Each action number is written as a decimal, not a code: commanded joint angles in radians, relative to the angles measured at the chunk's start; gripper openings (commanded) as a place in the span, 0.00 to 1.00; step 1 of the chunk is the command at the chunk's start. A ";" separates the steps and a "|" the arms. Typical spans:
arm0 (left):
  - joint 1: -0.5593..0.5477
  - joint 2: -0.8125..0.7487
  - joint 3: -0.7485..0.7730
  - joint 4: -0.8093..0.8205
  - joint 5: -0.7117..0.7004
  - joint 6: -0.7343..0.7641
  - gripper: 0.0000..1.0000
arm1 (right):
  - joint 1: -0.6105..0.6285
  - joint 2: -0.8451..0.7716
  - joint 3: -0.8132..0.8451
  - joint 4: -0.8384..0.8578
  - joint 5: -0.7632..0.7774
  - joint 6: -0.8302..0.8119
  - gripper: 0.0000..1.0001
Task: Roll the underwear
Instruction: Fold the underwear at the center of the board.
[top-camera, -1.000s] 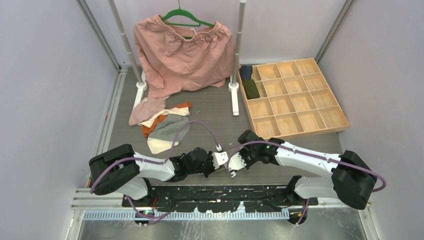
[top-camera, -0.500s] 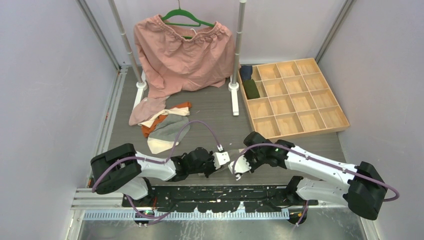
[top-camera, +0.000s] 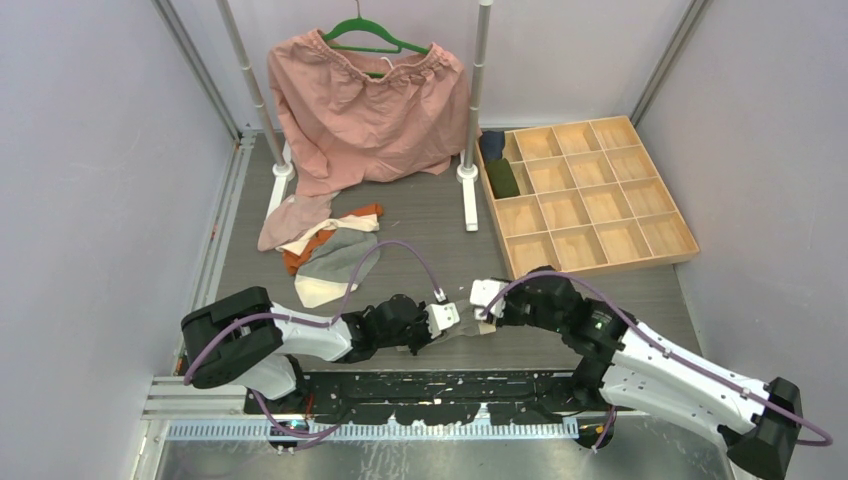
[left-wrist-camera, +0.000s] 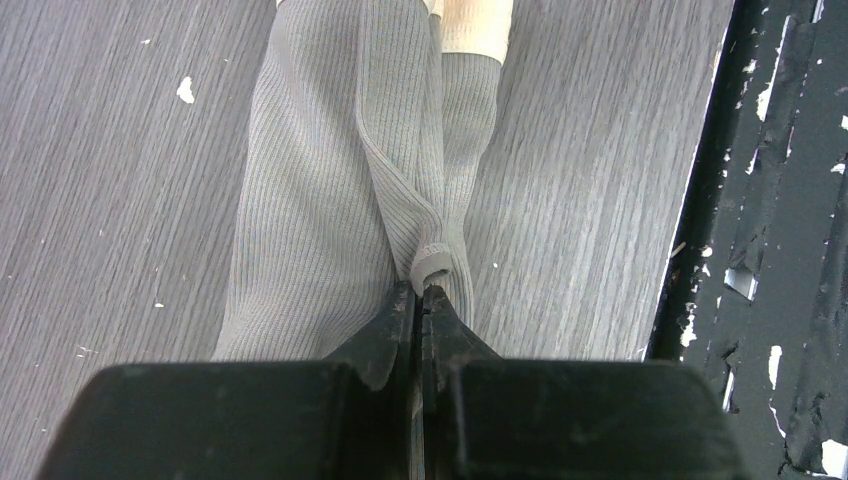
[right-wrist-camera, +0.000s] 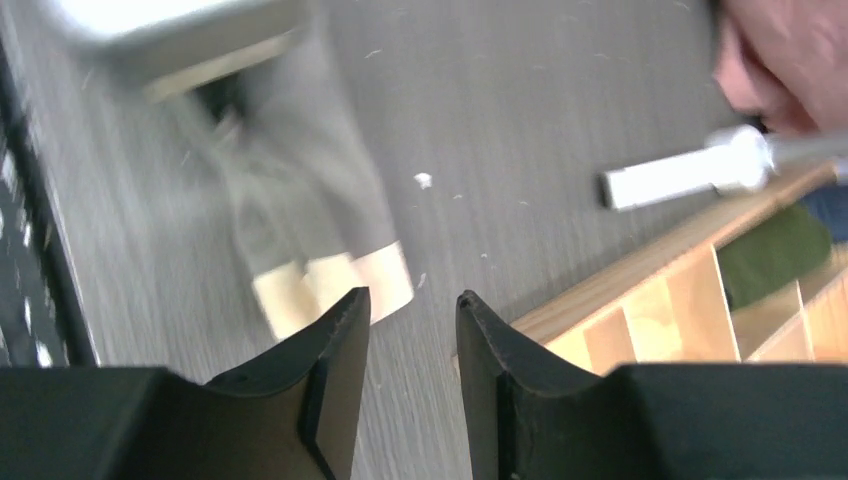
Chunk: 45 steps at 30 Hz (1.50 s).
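Observation:
A grey ribbed underwear (left-wrist-camera: 340, 180) with a cream band lies stretched flat on the table at the near edge. My left gripper (left-wrist-camera: 422, 295) is shut on its near end, pinching a fold of the cloth. In the top view the left gripper (top-camera: 450, 322) sits at the table's near middle, with a bit of the grey underwear (top-camera: 466, 327) showing beside it. My right gripper (top-camera: 484, 305) hovers just right of it, open and empty. In the right wrist view the right gripper (right-wrist-camera: 412, 300) stands above bare table, beside the cream band (right-wrist-camera: 330, 285). More underwear (top-camera: 325, 250) lies piled at left.
A wooden compartment tray (top-camera: 690, 240) stands at the right, holding a dark green roll (top-camera: 503, 178) and a navy roll (top-camera: 491, 145). A salmon-pink garment (top-camera: 365, 110) hangs on a green hanger from a rack, whose white foot (top-camera: 468, 205) stands mid-table.
My right gripper has opened, let go of the grey underwear and drawn back from it, its arm swinging down to the right. The left gripper has held still, shut on the cloth.

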<state>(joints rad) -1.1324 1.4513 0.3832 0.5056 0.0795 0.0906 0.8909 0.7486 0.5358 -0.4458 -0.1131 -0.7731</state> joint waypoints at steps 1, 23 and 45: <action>-0.003 0.013 -0.018 -0.114 -0.001 0.017 0.00 | 0.003 -0.103 -0.019 0.317 0.294 0.671 0.44; -0.002 -0.017 -0.024 -0.134 0.012 0.031 0.01 | 0.003 0.426 0.339 -0.223 0.457 1.807 0.01; -0.002 -0.032 -0.018 -0.151 0.015 0.040 0.01 | 0.003 0.545 0.094 -0.107 0.374 1.877 0.01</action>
<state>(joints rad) -1.1324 1.4300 0.3828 0.4698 0.0906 0.1146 0.8902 1.2770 0.6754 -0.5793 0.2966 1.0451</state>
